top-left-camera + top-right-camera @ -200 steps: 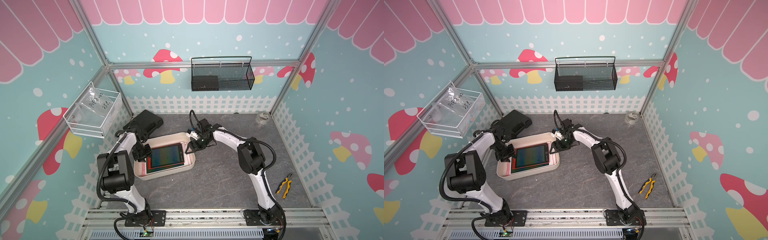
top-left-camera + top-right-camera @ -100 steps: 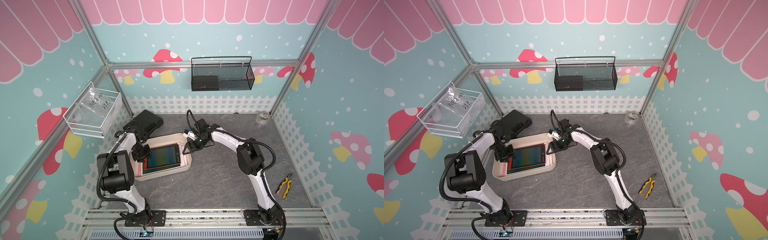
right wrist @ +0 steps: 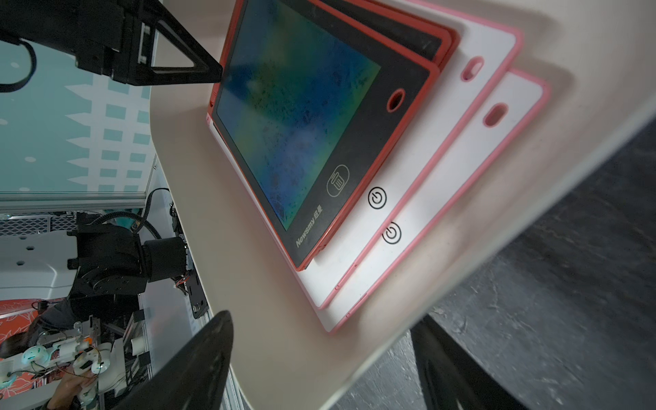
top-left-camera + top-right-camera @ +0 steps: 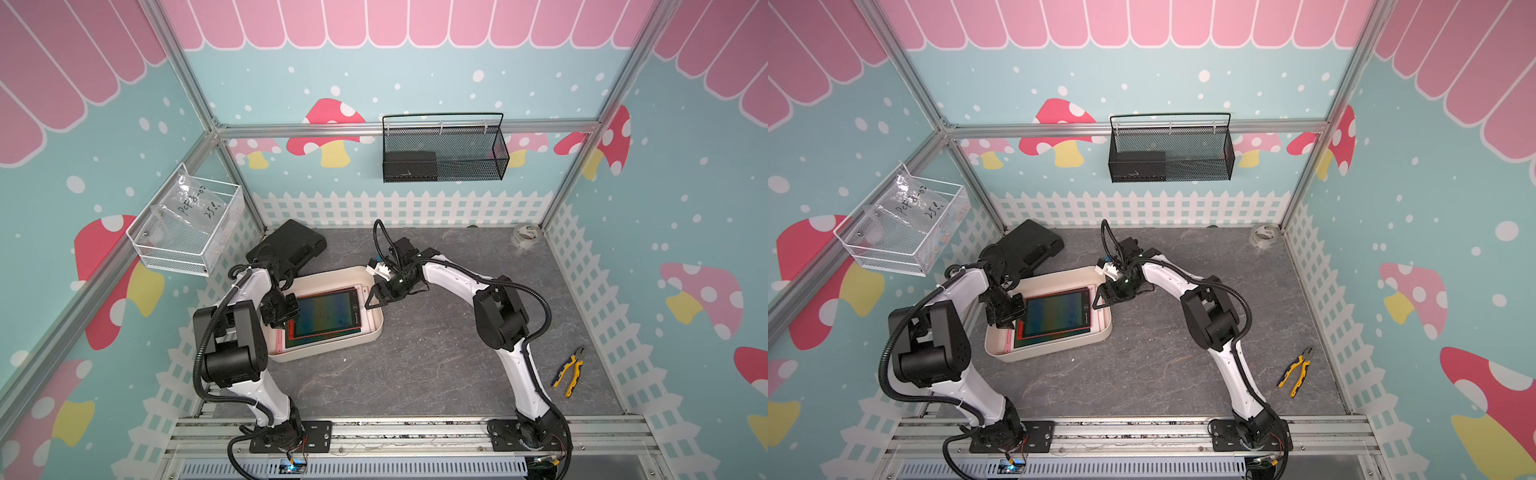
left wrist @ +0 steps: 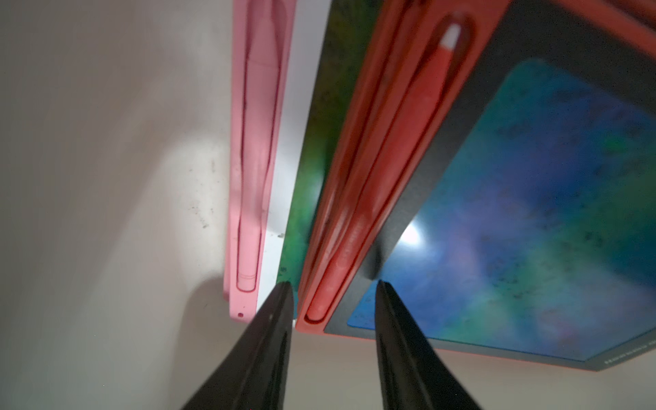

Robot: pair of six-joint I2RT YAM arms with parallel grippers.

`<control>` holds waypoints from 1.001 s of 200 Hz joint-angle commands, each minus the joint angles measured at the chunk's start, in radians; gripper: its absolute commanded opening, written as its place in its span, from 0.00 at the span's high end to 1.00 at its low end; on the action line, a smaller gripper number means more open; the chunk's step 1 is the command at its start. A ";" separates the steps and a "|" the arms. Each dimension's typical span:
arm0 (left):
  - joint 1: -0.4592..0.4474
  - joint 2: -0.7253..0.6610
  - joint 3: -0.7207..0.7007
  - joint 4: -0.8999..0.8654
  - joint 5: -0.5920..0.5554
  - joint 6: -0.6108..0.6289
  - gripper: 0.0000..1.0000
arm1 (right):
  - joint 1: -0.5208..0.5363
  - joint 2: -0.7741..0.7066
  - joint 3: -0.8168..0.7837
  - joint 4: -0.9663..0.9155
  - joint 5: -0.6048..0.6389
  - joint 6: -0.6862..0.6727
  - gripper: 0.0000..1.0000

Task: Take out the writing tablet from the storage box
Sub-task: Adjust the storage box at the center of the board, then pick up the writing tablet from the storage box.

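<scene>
The cream storage box lies on the grey floor between my arms, with several tablets stacked in it. On top is the red-framed writing tablet with a blue-green screen. My left gripper is part open astride its stylus edge, one finger beside the frame and one over the screen. That edge sits slightly raised. My right gripper stands open astride the box's right wall near a corner, one finger inside and one outside.
Pink-edged white tablets and another red one lie under the top tablet. A black ribbed case sits behind the box. A tape roll is at the back right, pliers at the right. Wire baskets hang on the walls.
The box and its tablets have slid a little to the left and forward, and both grippers have moved with it. Neither gripper's opening has visibly changed.
</scene>
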 commanded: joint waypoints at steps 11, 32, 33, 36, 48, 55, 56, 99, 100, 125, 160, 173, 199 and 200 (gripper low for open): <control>0.006 0.009 -0.023 0.037 0.017 0.034 0.59 | 0.011 0.019 0.031 0.010 -0.031 -0.011 0.20; 0.005 0.021 -0.032 0.044 0.021 0.036 0.59 | 0.011 0.024 0.040 0.011 -0.030 -0.008 0.20; 0.006 0.021 -0.032 0.045 0.022 0.036 0.59 | 0.011 0.024 0.040 0.010 -0.030 -0.008 0.20; 0.006 0.023 -0.034 0.046 0.023 0.036 0.59 | 0.011 0.024 0.040 0.010 -0.030 -0.008 0.20; 0.006 0.025 -0.040 0.047 0.029 0.035 0.60 | 0.011 0.027 0.045 0.011 -0.030 -0.005 0.20; 0.006 0.023 -0.043 0.050 0.030 0.038 0.60 | 0.011 0.030 0.048 0.010 -0.030 -0.003 0.20; 0.006 0.023 -0.043 0.050 0.030 0.038 0.60 | 0.010 0.030 0.047 0.010 -0.029 -0.004 0.20; 0.006 0.034 -0.061 0.060 0.042 0.042 0.60 | 0.011 0.034 0.059 0.009 -0.028 -0.001 0.20; 0.007 0.035 -0.062 0.061 0.042 0.042 0.60 | 0.010 0.033 0.058 0.008 -0.028 -0.001 0.20; 0.006 0.043 -0.061 0.063 0.049 0.047 0.62 | 0.010 0.034 0.057 0.008 -0.028 -0.003 0.20; 0.006 0.035 -0.063 0.071 0.096 0.051 0.63 | 0.010 0.035 0.059 0.007 -0.034 -0.010 0.20; 0.002 0.034 -0.059 0.070 0.130 0.054 0.63 | 0.010 0.040 0.064 0.007 -0.041 -0.009 0.20; -0.002 0.007 -0.063 0.085 0.200 0.059 0.64 | 0.010 0.048 0.071 0.007 -0.047 -0.008 0.20; -0.002 0.006 -0.064 0.085 0.203 0.059 0.64 | 0.010 0.049 0.071 0.007 -0.047 -0.007 0.20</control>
